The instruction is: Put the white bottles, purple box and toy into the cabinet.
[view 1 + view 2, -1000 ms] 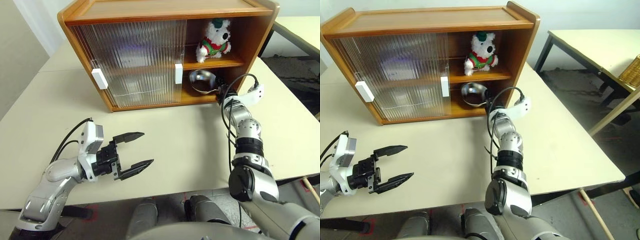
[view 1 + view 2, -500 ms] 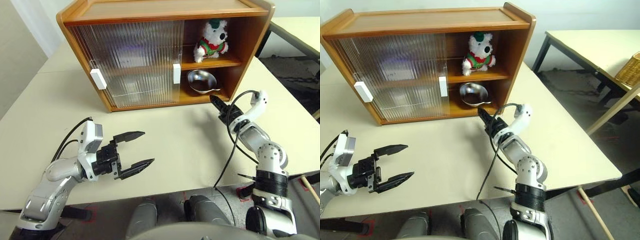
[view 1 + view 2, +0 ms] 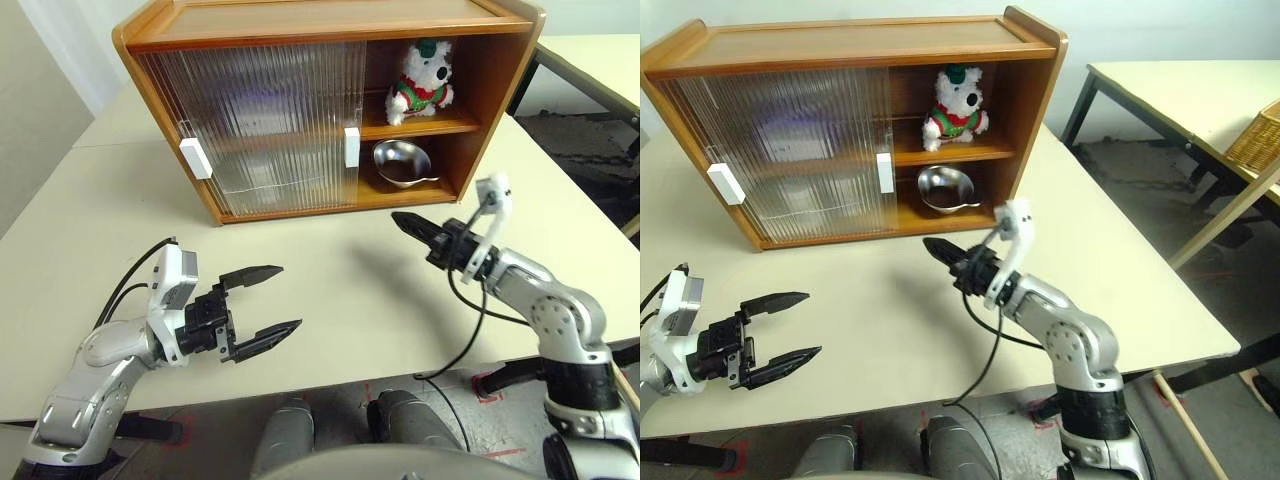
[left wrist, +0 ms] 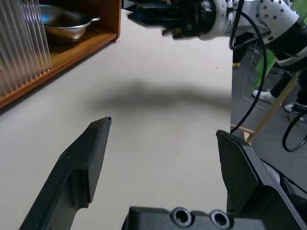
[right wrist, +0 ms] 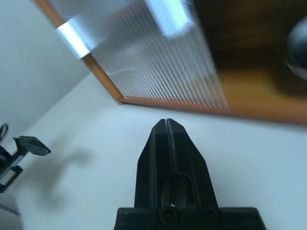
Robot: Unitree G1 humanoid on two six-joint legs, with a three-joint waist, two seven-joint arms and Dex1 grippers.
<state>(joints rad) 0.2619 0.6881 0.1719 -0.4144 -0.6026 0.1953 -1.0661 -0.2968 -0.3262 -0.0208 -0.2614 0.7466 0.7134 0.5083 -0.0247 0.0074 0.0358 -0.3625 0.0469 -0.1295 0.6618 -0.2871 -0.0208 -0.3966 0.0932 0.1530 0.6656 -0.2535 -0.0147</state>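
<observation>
Right eye view: cream table [image 3: 890, 300], second table [image 3: 1160, 90] beyond; left pincer [image 3: 790, 326] spread, right pincer [image 3: 936, 247] pressed together.

The cabinet [image 3: 330, 100] stands at the back of the worktop [image 3: 350, 290]. In its open right side, the toy [image 3: 420, 80] sits on the upper shelf, a bowl [image 3: 402, 163] below it.

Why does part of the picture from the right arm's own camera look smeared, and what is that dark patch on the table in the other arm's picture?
Right wrist view: the cabinet and the metal bowl are streaked with blur, while the shut right gripper stays crisp. Left wrist view: the soft dark patch on the table is a shadow lying below the right gripper.
</observation>
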